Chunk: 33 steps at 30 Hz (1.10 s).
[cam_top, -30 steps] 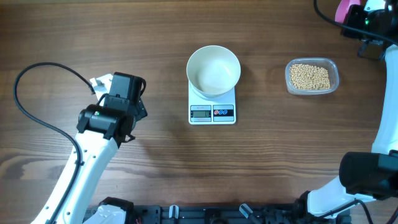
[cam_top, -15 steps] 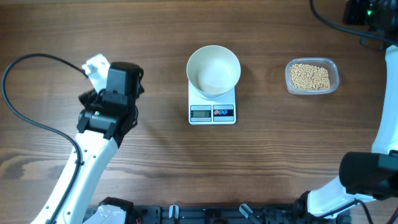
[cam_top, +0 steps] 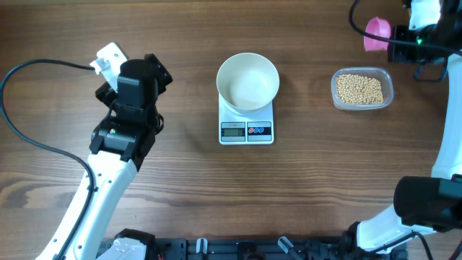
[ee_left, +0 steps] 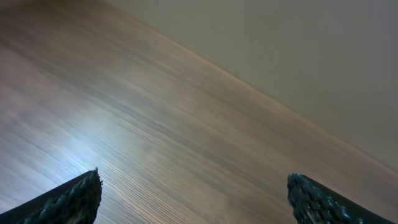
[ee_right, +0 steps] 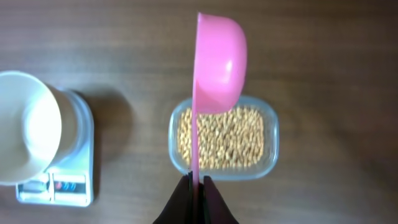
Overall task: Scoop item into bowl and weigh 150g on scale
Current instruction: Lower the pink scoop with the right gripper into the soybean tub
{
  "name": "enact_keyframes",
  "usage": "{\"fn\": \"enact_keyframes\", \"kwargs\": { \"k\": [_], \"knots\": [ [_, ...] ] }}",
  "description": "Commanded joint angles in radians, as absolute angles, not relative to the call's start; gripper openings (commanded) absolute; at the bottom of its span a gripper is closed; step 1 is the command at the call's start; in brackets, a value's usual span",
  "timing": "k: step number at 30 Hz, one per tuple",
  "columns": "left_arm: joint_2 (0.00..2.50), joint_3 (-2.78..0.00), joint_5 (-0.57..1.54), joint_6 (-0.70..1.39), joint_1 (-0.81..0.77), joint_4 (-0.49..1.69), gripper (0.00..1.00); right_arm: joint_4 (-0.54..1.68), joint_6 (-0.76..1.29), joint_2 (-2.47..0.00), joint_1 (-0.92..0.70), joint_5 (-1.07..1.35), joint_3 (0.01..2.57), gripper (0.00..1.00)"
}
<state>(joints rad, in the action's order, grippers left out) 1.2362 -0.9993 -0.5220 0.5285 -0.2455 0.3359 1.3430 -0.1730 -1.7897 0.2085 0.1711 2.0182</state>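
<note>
One pink scoop (ee_right: 219, 62) clenched edge-on in right fingers (ee_right: 214, 210), left fingers (ee_left: 65, 200) spread empty: dip low into the beans (ee_right: 225, 138), roll level, carry slowly to the bowl (cam_top: 247, 81).

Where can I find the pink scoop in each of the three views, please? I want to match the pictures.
Overhead: the pink scoop is at the top right, up and slightly right of the container of beans.
Left wrist: not in it.
Right wrist: centre, handle pinched in the right end effector, cup over the container's upper edge.
Shared landmark: the container of beans.
</note>
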Motion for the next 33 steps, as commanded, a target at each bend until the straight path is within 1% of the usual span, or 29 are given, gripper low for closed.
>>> {"fn": "enact_keyframes", "kwargs": {
  "k": [1,6,8,11,15,21,27,33],
  "knots": [
    [1.238,-1.0,-0.42,0.528,-0.237,0.372,1.0,1.39,-0.154,-1.797,0.208,0.104,2.02,0.04],
    [1.238,-1.0,-0.357,0.528,-0.237,0.458,1.0,1.424,-0.159,-1.797,0.208,0.103,2.02,0.04],
    [1.237,-1.0,-0.276,0.528,-0.237,0.472,1.0,1.429,-0.161,-1.797,0.208,0.078,2.02,0.04],
    [1.237,-1.0,-0.144,0.528,-0.237,0.492,1.0,1.432,-0.182,-1.797,0.208,-0.037,2.02,0.04],
    [1.237,-1.0,-0.139,0.528,-0.237,0.497,1.0,1.432,-0.254,-1.797,0.208,-0.036,2.019,0.04],
    [1.237,-1.0,-0.139,0.528,-0.237,0.498,1.0,1.41,-0.352,-1.8,0.211,0.05,1.95,0.04],
    [1.237,-1.0,-0.138,0.528,-0.237,0.514,1.0,1.344,-0.352,-1.801,0.211,0.033,1.89,0.04],
    [1.237,-1.0,-0.139,0.528,-0.237,0.517,1.0,1.327,-0.345,-1.801,0.211,-0.01,1.839,0.04]
  ]
}}
